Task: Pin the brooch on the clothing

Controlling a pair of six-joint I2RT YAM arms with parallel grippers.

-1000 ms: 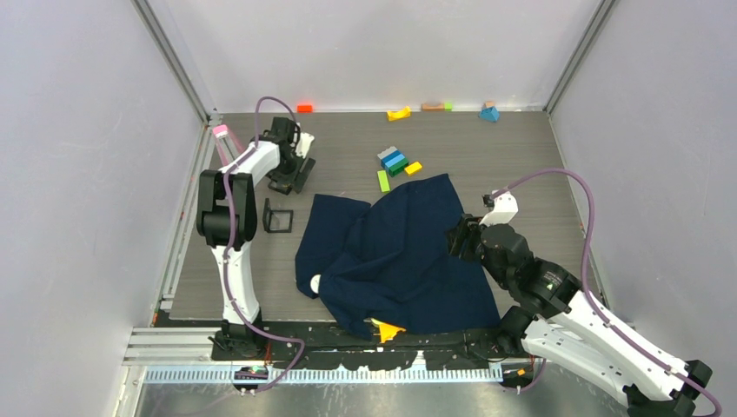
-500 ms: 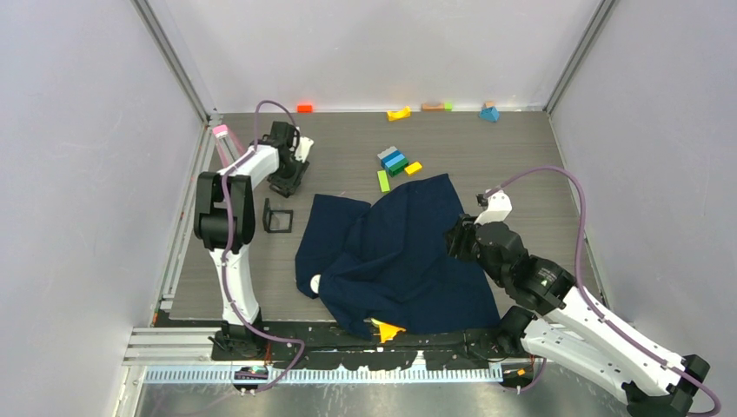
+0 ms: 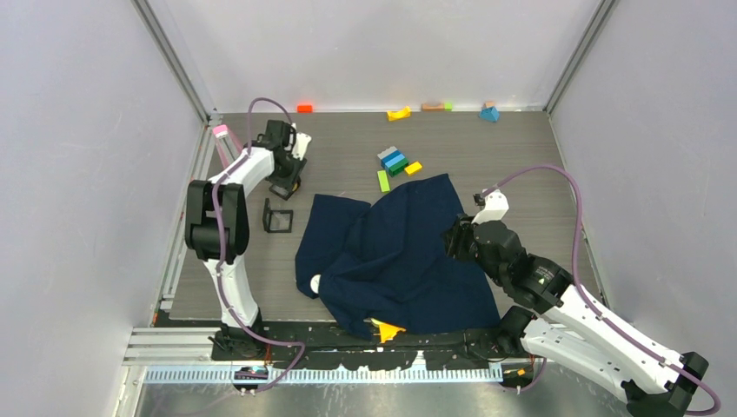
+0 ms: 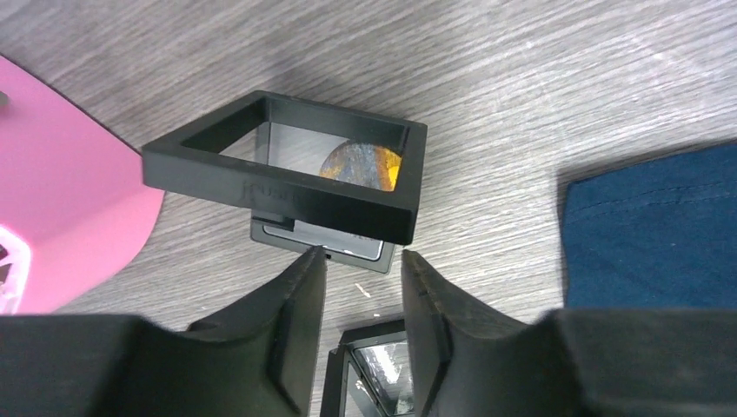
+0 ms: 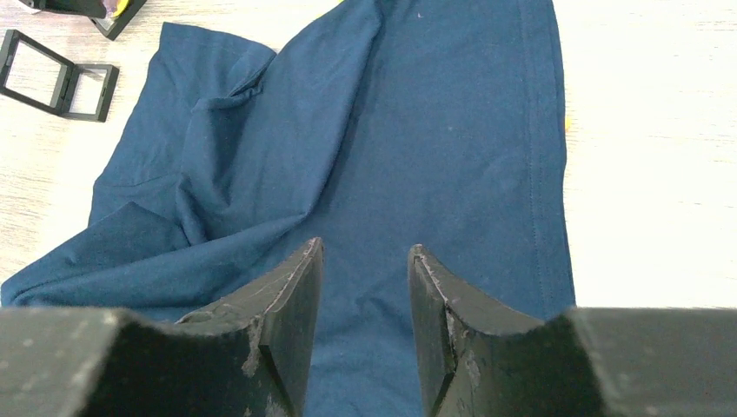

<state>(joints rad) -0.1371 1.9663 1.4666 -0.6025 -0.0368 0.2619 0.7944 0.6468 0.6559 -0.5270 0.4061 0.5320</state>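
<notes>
By the black case (image 4: pixel 287 187), left hand (image 4: pixel 362 258) agape.

One shirt (image 3: pixel 400 252) lies on the worktop (image 3: pixel 521 156). There are two black cases. An open case (image 3: pixel 278 215) sits just left of the shirt, and a brooch case (image 4: pixel 287 187) beyond it holds one brooch (image 4: pixel 361 165).

Beyond the shirt, six far blocks (image 3: pixel 432 106) line the wall. Nearer the shirt are a cluster (image 3: pixel 393 160) of seemingly four, one yellow cube (image 3: pixel 413 168) and one green bar (image 3: pixel 382 180). One yellow piece (image 3: pixel 387 330) lies at the shirt's near hem. One pink object (image 3: pixel 220 130) lies far left of the shirt.
</notes>
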